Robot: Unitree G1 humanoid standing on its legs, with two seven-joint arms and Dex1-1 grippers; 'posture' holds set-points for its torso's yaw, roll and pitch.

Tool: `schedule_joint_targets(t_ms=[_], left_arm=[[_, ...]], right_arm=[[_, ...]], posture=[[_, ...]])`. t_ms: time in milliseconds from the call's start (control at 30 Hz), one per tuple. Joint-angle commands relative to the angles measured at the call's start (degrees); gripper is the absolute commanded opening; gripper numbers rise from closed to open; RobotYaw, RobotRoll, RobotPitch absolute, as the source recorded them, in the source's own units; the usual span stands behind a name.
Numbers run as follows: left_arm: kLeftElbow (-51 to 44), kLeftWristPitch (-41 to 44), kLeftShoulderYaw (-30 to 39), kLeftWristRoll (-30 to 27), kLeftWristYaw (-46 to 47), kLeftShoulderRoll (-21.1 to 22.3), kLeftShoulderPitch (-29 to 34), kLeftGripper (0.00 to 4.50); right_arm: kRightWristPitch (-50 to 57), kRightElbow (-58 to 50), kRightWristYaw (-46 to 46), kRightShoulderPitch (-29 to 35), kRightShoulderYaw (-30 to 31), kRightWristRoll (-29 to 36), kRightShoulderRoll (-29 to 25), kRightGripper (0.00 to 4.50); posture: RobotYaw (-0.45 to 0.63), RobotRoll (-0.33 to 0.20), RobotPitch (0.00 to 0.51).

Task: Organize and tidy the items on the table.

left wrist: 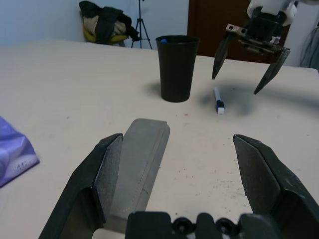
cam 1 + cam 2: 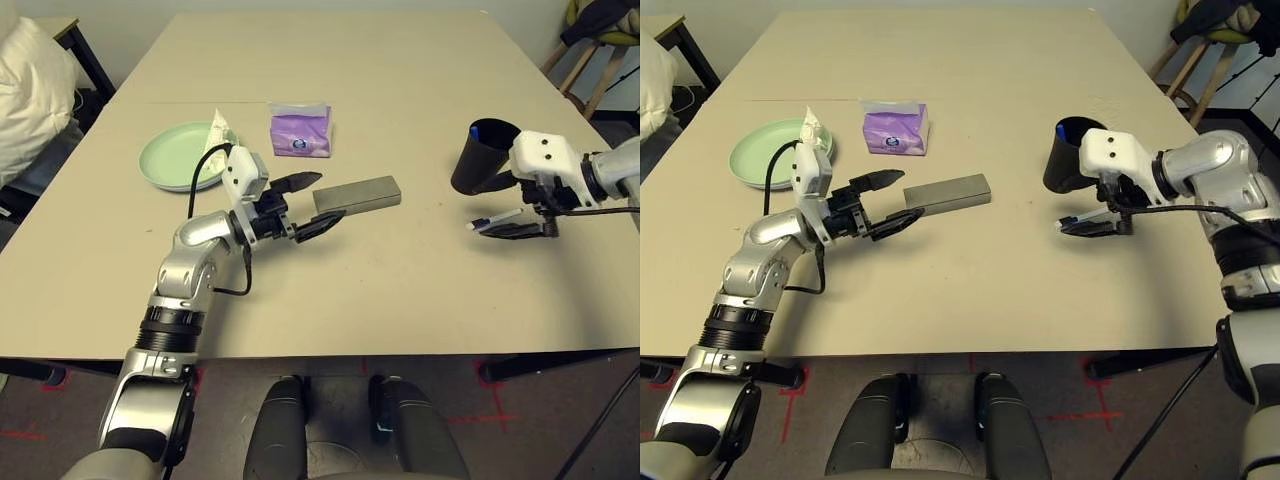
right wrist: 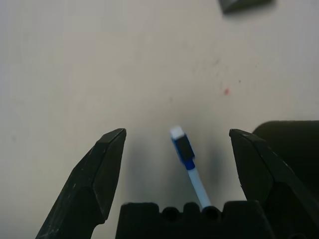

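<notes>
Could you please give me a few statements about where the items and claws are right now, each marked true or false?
1. The white pen lies on the table between the open fingers of the right claw. True.
2. The left claw is shut on the grey glasses case. False: it is open, with the case beside one finger.
3. The black cup stands upright. True.
4. The purple tissue pack sits on the mint green plate. False: it sits on the table beside the plate.
5. The cup lies between the plate and the tissue pack. False: it stands far off, near the right claw.

Even, bright overhead light; soft shadows; wrist views slightly blurred.
</notes>
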Motion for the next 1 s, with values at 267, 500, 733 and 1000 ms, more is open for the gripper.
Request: schedule_joint_targets(t_ms=[267,500,733,1000], left_arm=[[-4.8,2.3,0.0,-1.1,1.4,0.3,2.9,4.5],[-6.3,3.1,-0.1,-1.3,2.4,0.3,3.9,4.5],[-7.3,3.6,0.3,-1.6,2.9,0.7,4.6,4.5],[-6.7,1.8,-0.5,-1.1,1.8,1.8,3.9,4.5]], right_arm=[[-17.2,13.5,-1.4,-9.1,5.4,-10.9,2.5,4.47],[-24.3,17.3,-3.1,-11.3,7.0,-15.0,3.6,4.47],[-27.3,20.0,-3.9,-12.8,8.0,-18.1,3.7,4.47],[-27.9,21.1,-4.2,-13.3,8.2,-19.3,4.4,4.47]], posture=[[0.2,0.0,0.227],[0.21,0.0,0.235],[0.22,0.0,0.241],[0.23,0.0,0.241]])
